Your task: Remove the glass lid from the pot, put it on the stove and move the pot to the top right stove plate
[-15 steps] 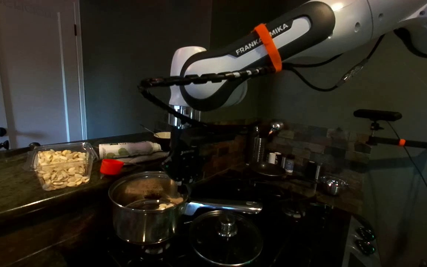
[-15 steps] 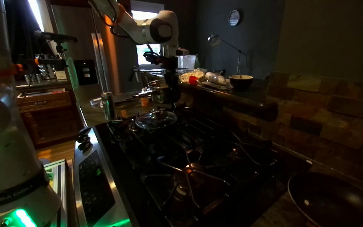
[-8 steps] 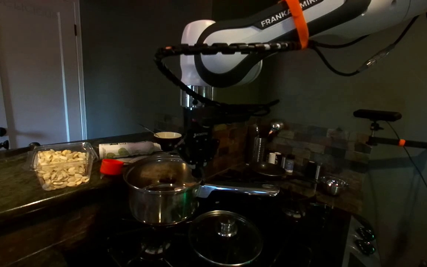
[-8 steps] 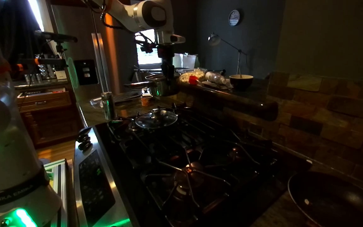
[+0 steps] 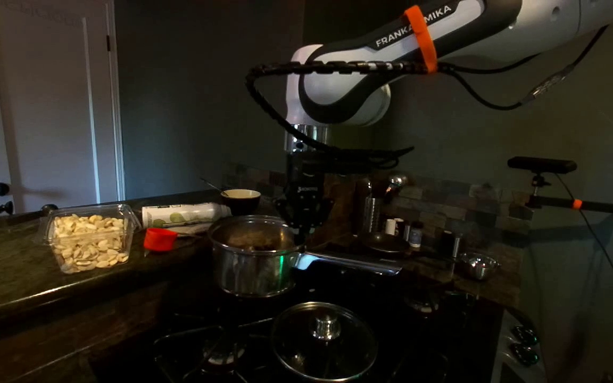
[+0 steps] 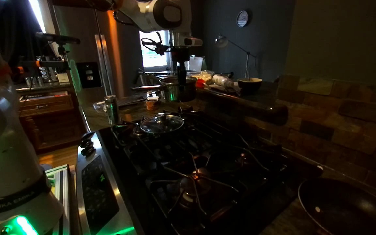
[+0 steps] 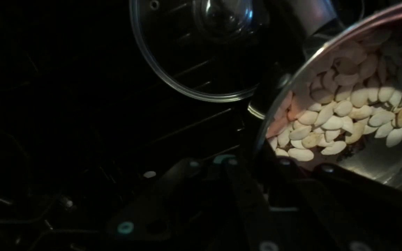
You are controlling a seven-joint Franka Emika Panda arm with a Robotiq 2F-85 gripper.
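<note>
above the stove point(image 6: 162, 151), the end effector point(image 5: 301, 239) pinches the raised pot point(image 5: 253, 274) by its rim point(image 5: 256, 252), handle point(image 5: 357, 262) toward the knobbed edge point(image 6: 101, 182).

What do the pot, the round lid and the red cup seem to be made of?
The pot: polished metal, probably stainless steel; its silvery wall carries bright reflections.
The round lid: glossy, apparently clear glass, since the stove shows through it; its knob looks like shiny metal.
The red cup: likely smooth plastic, from its even, opaque colour; silicone is possible.

room over stove point(image 6: 181, 147), lid point(image 5: 325, 343) obstructing; counter point(image 5: 19, 282) alongside
</note>
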